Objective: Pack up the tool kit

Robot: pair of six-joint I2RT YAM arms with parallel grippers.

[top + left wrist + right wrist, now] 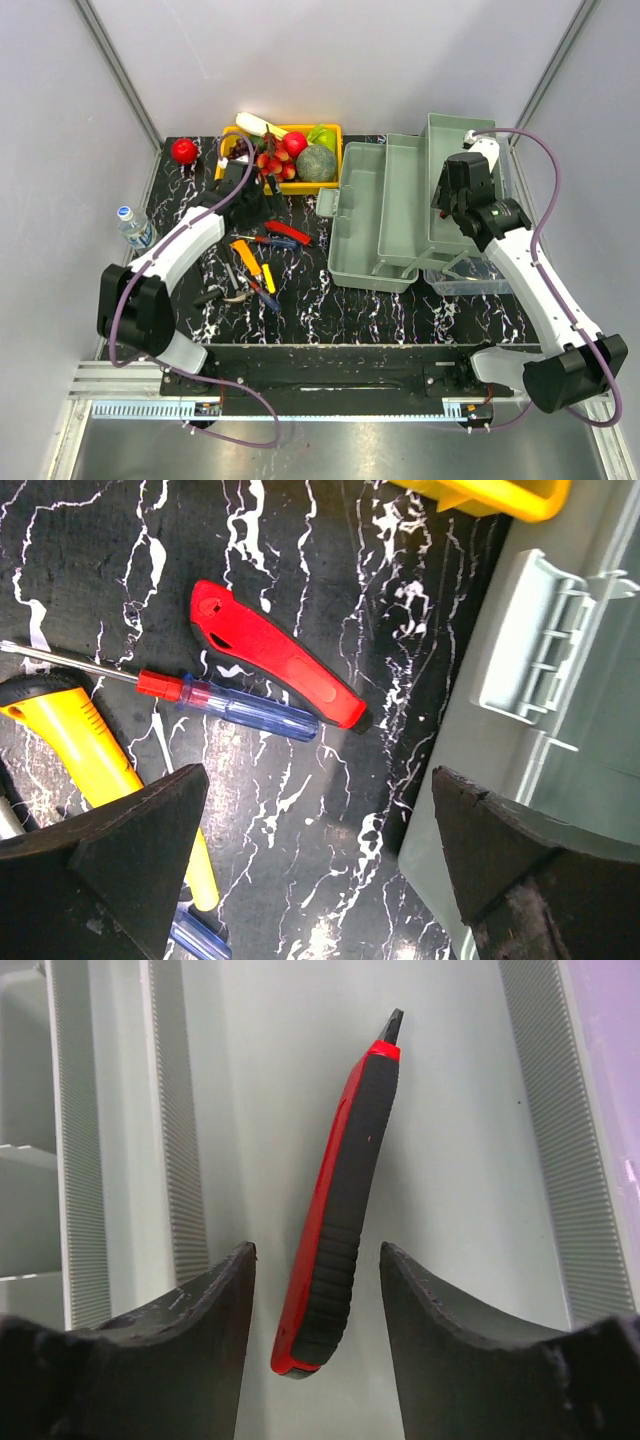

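Observation:
The grey-green toolbox [385, 215] stands open at centre right, and its latch edge shows in the left wrist view [540, 670]. My right gripper [452, 208] hangs over the box with jaws open [317, 1260]. A red-and-black tool [340, 1210] lies in the box's raised right tray between the fingers, apart from both. My left gripper [252, 205] is open and empty [318, 780] above the table, left of the box. Below it lie a red utility knife [275, 655], a blue-handled screwdriver [245, 708] and a yellow-handled tool [95, 755]. Pliers [235, 290] lie nearer the front.
A yellow tray [332, 130] of fruit stands at the back, beside the toolbox. A red apple [183, 150] lies at the back left. A water bottle [132, 225] stands on the table's left edge. A clear bin [470, 282] sits under the toolbox's right front.

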